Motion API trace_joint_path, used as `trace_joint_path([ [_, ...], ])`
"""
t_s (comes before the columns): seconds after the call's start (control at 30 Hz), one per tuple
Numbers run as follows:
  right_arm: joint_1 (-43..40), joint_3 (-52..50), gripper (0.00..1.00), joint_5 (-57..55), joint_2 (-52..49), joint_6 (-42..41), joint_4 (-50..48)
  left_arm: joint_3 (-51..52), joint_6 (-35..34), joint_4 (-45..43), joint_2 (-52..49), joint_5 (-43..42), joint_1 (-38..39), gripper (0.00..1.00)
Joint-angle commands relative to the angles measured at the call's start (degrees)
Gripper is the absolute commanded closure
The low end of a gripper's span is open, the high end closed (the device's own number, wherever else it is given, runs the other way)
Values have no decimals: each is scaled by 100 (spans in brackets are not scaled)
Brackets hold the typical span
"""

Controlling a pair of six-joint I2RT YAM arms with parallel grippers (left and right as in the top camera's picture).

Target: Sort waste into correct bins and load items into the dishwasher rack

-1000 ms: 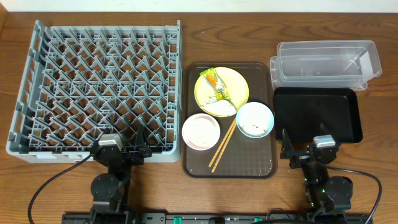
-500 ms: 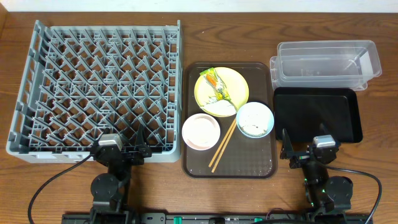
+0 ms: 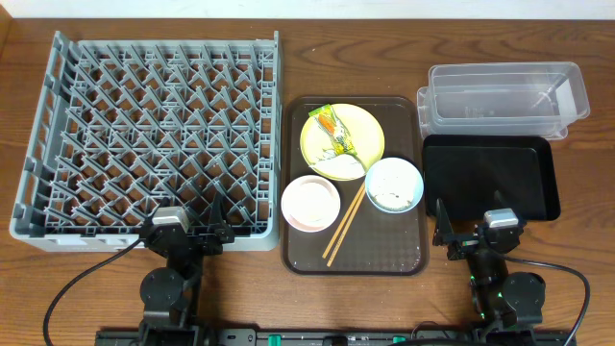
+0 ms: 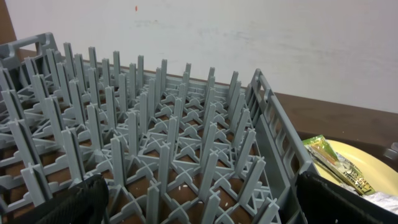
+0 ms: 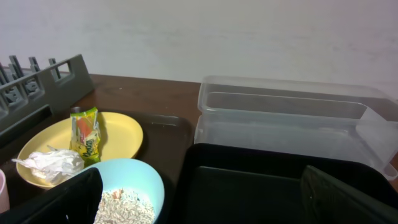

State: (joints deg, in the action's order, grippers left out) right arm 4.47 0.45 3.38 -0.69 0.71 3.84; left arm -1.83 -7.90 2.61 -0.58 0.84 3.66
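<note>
The grey dishwasher rack [image 3: 154, 135] fills the left and shows in the left wrist view [image 4: 161, 137]. The yellow plate [image 3: 363, 123] holds the wrapper [image 3: 336, 128] and white tissue [image 5: 50, 163]. The light blue bowl [image 3: 394, 185] holds rice scraps [image 5: 121, 205]. The white bowl [image 3: 310, 203] and chopsticks [image 3: 343, 226] lie beside it. The clear tub [image 3: 504, 96] and black tray [image 3: 490, 178] are at the right. My left gripper [image 4: 199, 208] is open over the rack's near edge. My right gripper [image 5: 205, 202] is open and empty before the black tray. No small cup shows.
The plate, bowls and chopsticks rest on a brown serving tray [image 3: 354, 252] between the rack and the bins. Both arms sit at the table's front edge, the left [image 3: 183, 235] and the right [image 3: 476, 235]. A white wall stands behind the table.
</note>
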Motion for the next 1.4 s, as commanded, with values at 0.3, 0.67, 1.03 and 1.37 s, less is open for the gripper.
trace_joint_path([
  [0.3, 59, -13, 1, -33, 28, 66, 22, 160, -52, 118, 35, 116, 24, 2],
  [0.67, 59, -13, 1, 31, 28, 61, 17, 160, -52, 118, 35, 116, 24, 2],
  [1.03, 59, -13, 1, 52, 28, -142, 2, 160, -52, 133, 35, 118, 22, 2],
  [1.37, 59, 11, 1, 52, -83, -693, 50, -46, -87, 501, 20, 116, 24, 2],
])
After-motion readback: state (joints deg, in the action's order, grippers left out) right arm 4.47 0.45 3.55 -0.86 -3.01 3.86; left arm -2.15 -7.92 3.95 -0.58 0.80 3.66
